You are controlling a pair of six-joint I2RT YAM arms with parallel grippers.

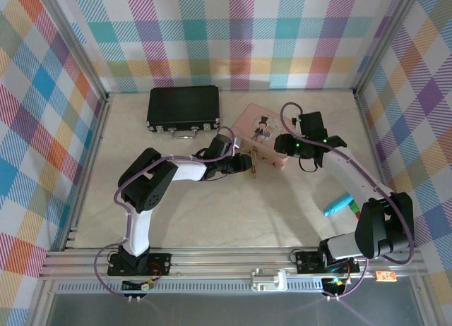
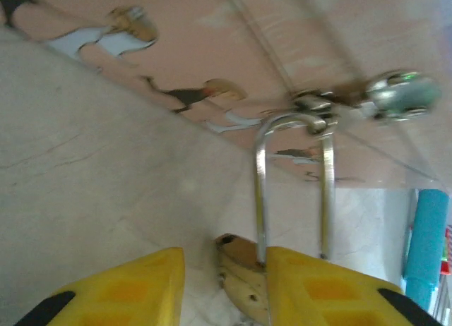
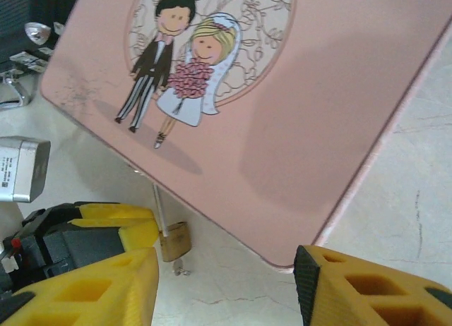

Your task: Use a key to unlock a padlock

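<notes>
**Top external view: padlock (image 1: 252, 163) hangs at the pink tin (image 1: 258, 123), left fingers flank it**

The pink tin lies askew right of the table's (image 1: 212, 216) middle, its lid down. The lid carries a cartoon groom and bride inside an oval of flower outlines. What the tin holds is hidden. A black case (image 1: 183, 106) sits shut along the far edge, left of centre, with its silvery latches and handle facing the near side.

In the left wrist view the padlock's thin shackle (image 2: 259, 192) passes through the silvery hasp (image 2: 316, 104) on the tin's side wall. The brass body hangs below it, between the yellow fingers of the left gripper (image 2: 226, 262). Those fingers stand narrow. One overlaps the body, and a gap shows between the body and the other, so nothing is clamped.

The right gripper (image 3: 226, 273) hovers over the tin's near corner with its fingers partly open and nothing between them. Its camera shows a tiny silvery bit (image 3: 182, 272) on the table just below the padlock, too small to identify. A grey box (image 3: 21, 167) on the left arm bears a label whose print is too small to read.

A teal object (image 1: 337, 204) lies near the right edge. The near half of the table is mostly bare marble-patterned surface. Plaid walls close the left, far and right sides.
</notes>
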